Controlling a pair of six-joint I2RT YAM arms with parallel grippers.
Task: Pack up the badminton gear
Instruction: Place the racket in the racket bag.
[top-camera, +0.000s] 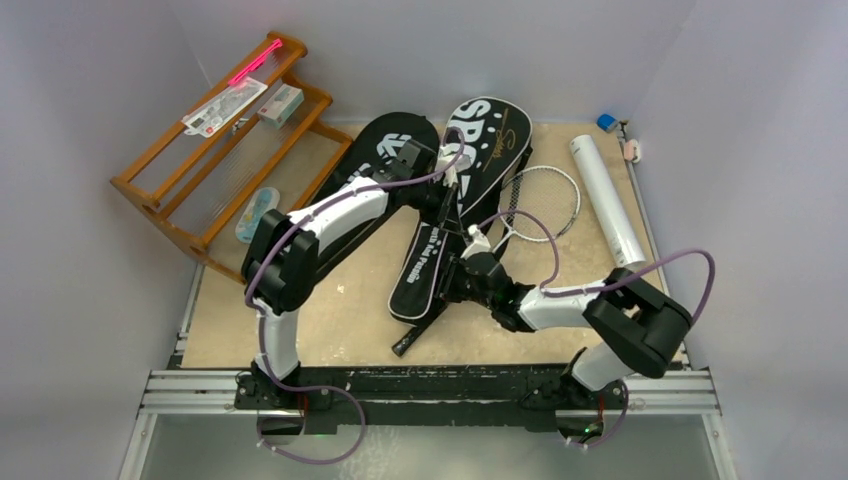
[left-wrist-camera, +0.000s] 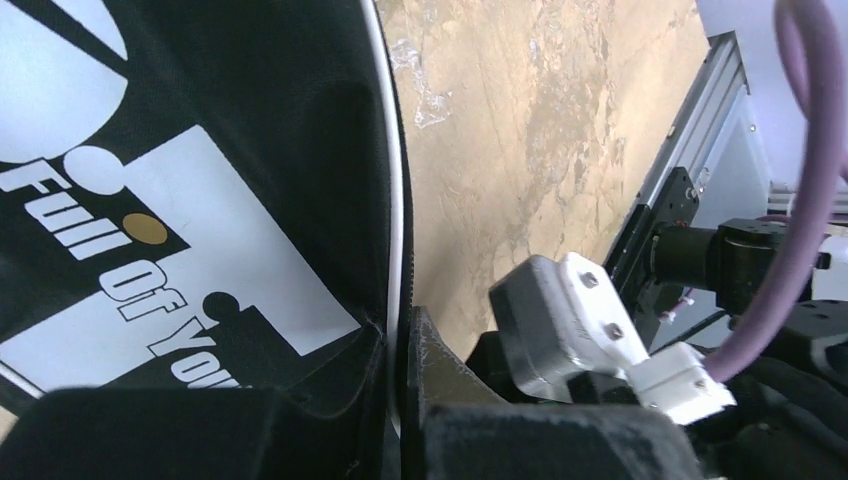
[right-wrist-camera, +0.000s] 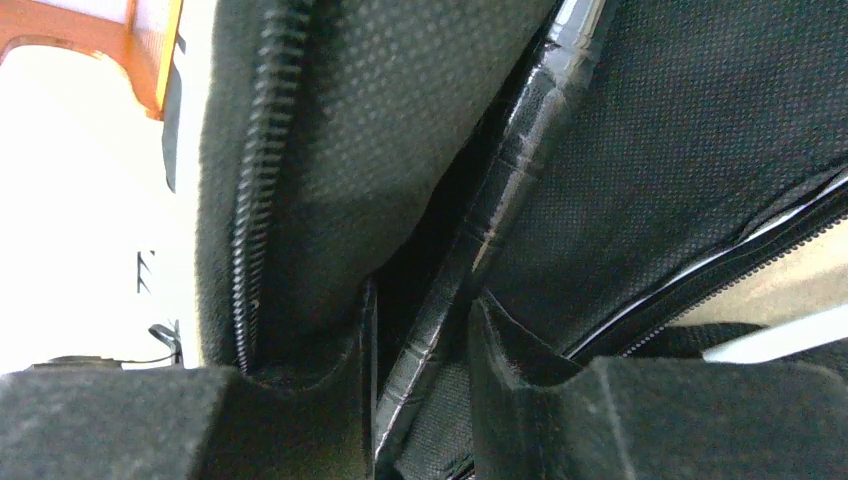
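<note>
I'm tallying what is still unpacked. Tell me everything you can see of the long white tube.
The long white tube is a smooth, plain cylinder, plastic or card by its look, and only the top view shows it. It lies flat on the tan table at the far right, slanting along the right edge. A bare racket head lies to its left, apart from it. Its near end meets the right arm's purple cable in the view; whether they touch cannot be told.
</note>
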